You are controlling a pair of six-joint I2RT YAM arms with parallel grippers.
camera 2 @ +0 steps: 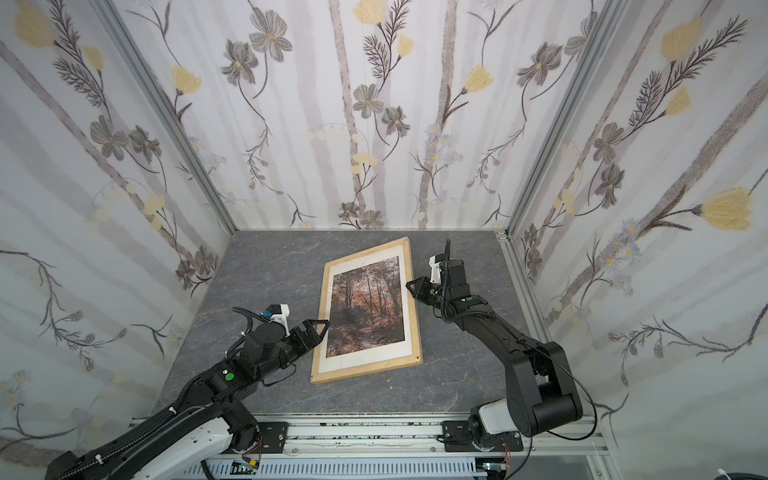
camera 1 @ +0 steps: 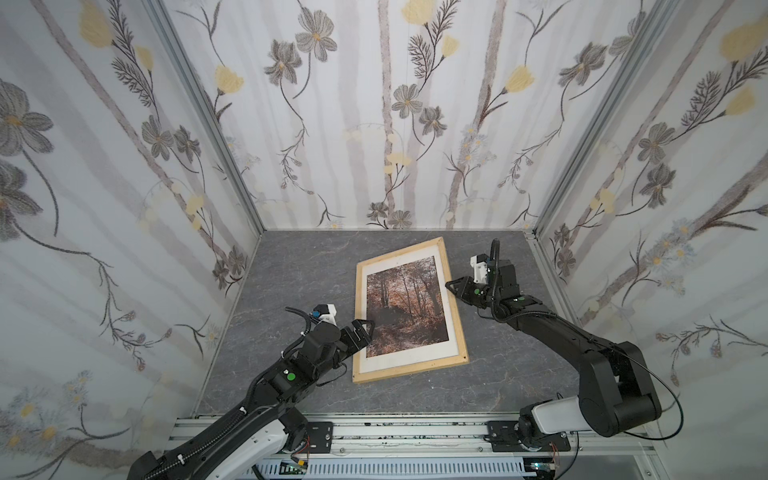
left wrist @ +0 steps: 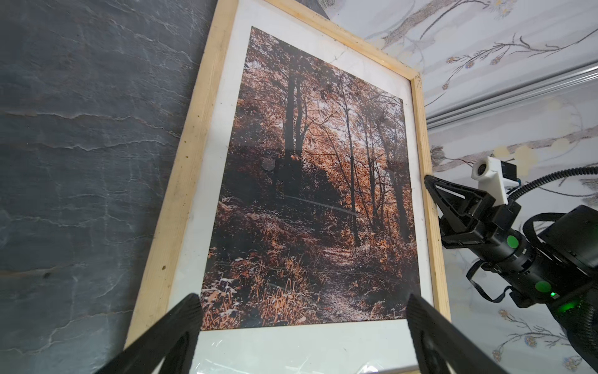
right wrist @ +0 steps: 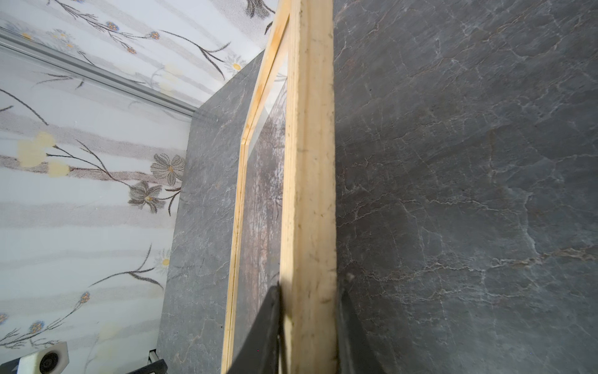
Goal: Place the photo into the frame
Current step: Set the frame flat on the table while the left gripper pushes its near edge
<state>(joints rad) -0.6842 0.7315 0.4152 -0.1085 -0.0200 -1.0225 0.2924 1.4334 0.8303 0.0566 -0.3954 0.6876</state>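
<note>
The frame [camera 1: 409,372] of pale wood strips is tilted, its right side held up off the grey table, in both top views, also shown at frame [camera 2: 365,372]. The photo [camera 1: 405,307], an orange-brown forest picture with a white border, sits inside it picture side up, under a clear glossy sheet. My right gripper [camera 1: 451,286] is shut on the frame's right long strip [right wrist: 309,162], one finger on each side of the wood. My left gripper [left wrist: 302,299] hangs open over the photo [left wrist: 310,181] near the frame's left side, with nothing between its fingers.
The dark grey stone-patterned table [camera 1: 299,282] is enclosed by floral-patterned walls [camera 1: 374,124] on three sides. An aluminium rail [camera 1: 395,432] carrying both arm bases runs along the front edge. Bare table shows left of the frame and in front of it.
</note>
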